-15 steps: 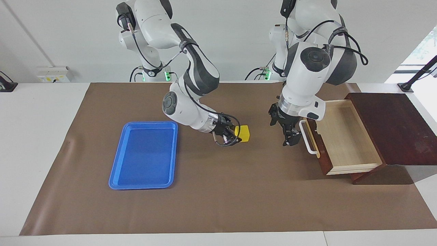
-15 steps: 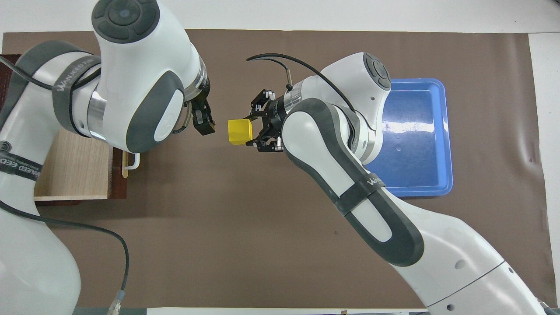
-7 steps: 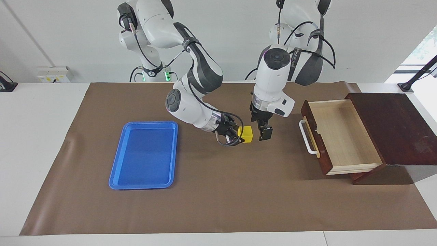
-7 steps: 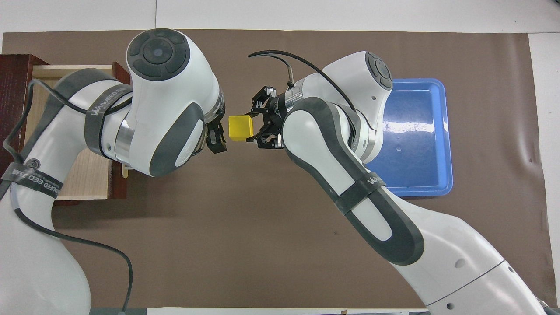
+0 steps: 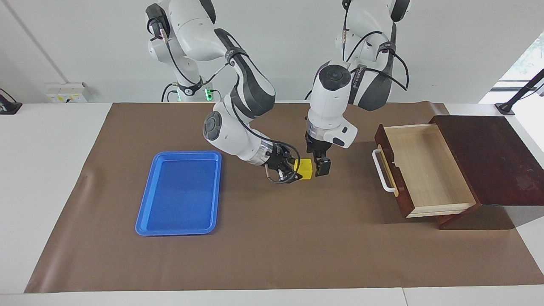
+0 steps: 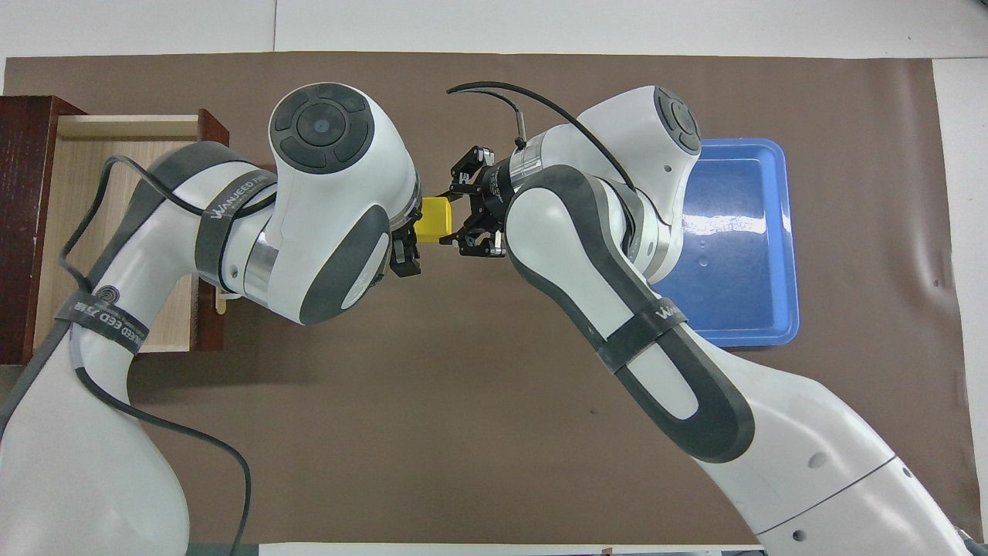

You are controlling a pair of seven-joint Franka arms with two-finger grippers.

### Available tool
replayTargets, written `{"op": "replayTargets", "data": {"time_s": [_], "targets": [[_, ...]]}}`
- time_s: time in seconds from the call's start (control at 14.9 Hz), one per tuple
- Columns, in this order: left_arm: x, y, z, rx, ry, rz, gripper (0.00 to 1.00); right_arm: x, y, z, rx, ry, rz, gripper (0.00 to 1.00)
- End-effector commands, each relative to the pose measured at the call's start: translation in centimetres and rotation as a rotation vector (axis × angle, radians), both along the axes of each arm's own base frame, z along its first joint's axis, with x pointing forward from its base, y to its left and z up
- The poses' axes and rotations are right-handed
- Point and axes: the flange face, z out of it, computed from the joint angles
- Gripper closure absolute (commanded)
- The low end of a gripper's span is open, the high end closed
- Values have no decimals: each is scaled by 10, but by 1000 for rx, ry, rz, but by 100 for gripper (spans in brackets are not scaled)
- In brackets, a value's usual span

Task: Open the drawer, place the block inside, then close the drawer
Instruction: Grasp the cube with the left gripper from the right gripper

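The yellow block (image 5: 304, 168) is held just above the brown mat, between the tray and the drawer. My right gripper (image 5: 298, 171) is shut on it, reaching in from the tray's side. In the overhead view the block (image 6: 436, 218) is partly covered by my left wrist, with the right gripper (image 6: 449, 221) beside it. My left gripper (image 5: 319, 167) hangs open right next to the block on the drawer's side, and I cannot tell whether it touches it. It also shows in the overhead view (image 6: 407, 253). The drawer (image 5: 425, 170) stands pulled out of its dark box, empty, with its white handle (image 5: 381, 171) facing the block.
A flat blue tray (image 5: 180, 192) lies empty on the mat toward the right arm's end. The dark wooden box (image 5: 493, 159) sits at the left arm's end of the table. The brown mat (image 5: 276, 238) covers most of the table.
My left gripper has come down a little and moved slightly closer to the block. My right gripper has held the block nearly still.
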Motion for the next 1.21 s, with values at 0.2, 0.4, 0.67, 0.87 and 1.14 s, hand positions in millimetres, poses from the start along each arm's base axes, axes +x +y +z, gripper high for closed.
{"op": "replayTargets", "data": {"time_s": [0.2, 0.4, 0.67, 0.87, 1.14], "targets": [[1, -13, -10, -6, -46, -15, 0, 5, 2, 2, 1, 7, -26, 100], [-2, -16, -11, -2, -41, -21, 0, 6, 2, 3, 3, -3, -33, 100], [-5, -19, -12, 2, -35, -29, 0, 7, 0, 2, 1, -2, -36, 100], [-8, -22, -15, 6, -28, -36, 2, 6, 1, 2, 2, -2, -35, 100], [-9, -23, -14, 12, -34, -44, 39, 6, 1, 1, 1, -4, -37, 100]]}}
